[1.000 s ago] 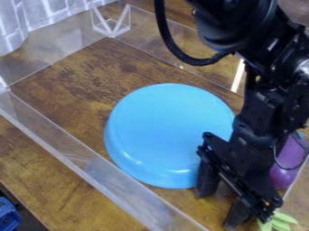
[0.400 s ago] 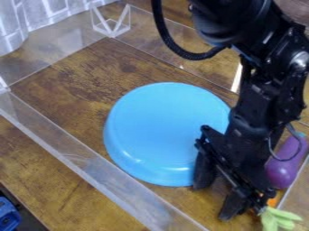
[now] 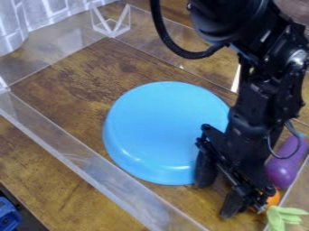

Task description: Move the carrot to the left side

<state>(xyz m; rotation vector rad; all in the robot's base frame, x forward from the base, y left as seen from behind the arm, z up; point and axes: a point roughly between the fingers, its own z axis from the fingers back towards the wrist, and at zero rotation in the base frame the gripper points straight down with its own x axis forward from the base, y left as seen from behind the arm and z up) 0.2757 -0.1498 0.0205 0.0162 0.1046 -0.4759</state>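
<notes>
Because the jaws hang low over the carrot, lower right of frame, we guess they're lining up a grasp; can't tell if they're apart or together. Blue plate sits beside them.

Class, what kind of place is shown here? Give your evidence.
Probably a toy play area on a tabletop: a blue plate and purple eggplant toy sit on a wood-look surface, with a black robot arm above.
</notes>
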